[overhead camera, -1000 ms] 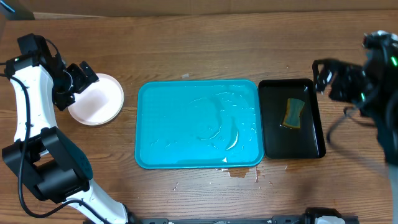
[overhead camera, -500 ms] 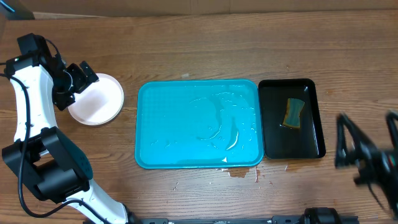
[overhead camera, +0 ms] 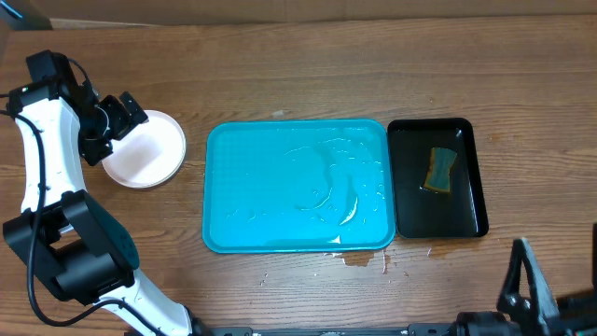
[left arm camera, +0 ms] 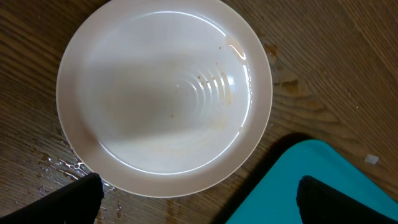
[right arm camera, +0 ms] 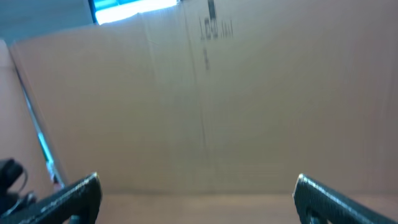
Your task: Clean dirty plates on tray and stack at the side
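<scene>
The tray (overhead camera: 298, 187) lies at the centre of the table (overhead camera: 308, 65) in the overhead view, long side running left to right; its turquoise floor carries a film of water with bright streaks and no plate on it. The plates (overhead camera: 145, 149) sit on the bare wood just left of the tray, apart from its rim. Only the top white plate shows from above, so the number stacked beneath it cannot be told. In the left wrist view the top plate (left arm camera: 165, 93) is wet and glossy, with faint brownish specks near its right inner wall, and water droplets (left arm camera: 59, 167) lie on the wood at its lower left edge. The tray corner (left arm camera: 311, 186) appears at the lower right of that view, close to the plate rim but not touching it. The left gripper (overhead camera: 119, 119) is positioned over the upper left edge of the plates with its jaws spread wide and nothing between them; both fingertips (left arm camera: 68, 202) show at the bottom corners of the wrist view. A black tray (overhead camera: 466, 215) lies just right of the turquoise tray and holds a sponge (overhead camera: 440, 170). A small puddle (overhead camera: 359, 259) lies on the wood just below the turquoise tray's lower edge. The right gripper (right arm camera: 199, 202) is at the lower right edge of the table, jaws fully apart and empty, its camera facing a blurred cardboard wall (right arm camera: 205, 93).
</scene>
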Controlling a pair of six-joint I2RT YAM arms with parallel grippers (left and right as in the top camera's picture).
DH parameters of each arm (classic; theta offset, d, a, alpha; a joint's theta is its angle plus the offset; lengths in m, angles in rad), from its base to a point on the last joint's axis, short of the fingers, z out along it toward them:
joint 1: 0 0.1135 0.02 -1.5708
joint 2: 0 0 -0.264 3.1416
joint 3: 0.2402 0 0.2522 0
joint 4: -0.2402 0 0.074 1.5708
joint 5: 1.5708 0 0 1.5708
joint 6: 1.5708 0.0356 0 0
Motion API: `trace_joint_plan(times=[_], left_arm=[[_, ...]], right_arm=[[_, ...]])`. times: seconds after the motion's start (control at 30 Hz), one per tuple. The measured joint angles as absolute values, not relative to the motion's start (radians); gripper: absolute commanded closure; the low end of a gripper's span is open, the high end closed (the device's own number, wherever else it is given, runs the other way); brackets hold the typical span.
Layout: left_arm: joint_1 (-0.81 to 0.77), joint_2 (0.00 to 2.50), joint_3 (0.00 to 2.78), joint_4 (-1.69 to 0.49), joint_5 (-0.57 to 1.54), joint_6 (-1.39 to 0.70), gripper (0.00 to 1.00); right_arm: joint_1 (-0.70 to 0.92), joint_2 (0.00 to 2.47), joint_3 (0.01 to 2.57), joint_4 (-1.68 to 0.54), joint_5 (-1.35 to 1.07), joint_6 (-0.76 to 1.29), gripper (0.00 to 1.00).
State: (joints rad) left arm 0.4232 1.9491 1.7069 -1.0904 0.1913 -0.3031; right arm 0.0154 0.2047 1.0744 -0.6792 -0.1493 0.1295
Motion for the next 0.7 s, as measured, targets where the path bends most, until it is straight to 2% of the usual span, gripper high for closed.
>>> trace_joint_plan(times=[0.37, 0.5, 0.7], left_arm=[[0.423, 1.949, 1.707, -1.090, 0.192, -0.303, 0.00], [0.423, 1.949, 1.707, -1.090, 0.192, -0.303, 0.00], [0.423, 1.949, 1.707, -1.090, 0.192, -0.303, 0.00]], right_arm=[[0.015, 0.046, 0.519, 0.010, -0.199, 0.129, 0.00], [0.016, 0.018, 0.367, 0.160, -0.206, 0.130, 0.00], [0.015, 0.015, 0.223, 0.234, -0.205, 0.129, 0.00]])
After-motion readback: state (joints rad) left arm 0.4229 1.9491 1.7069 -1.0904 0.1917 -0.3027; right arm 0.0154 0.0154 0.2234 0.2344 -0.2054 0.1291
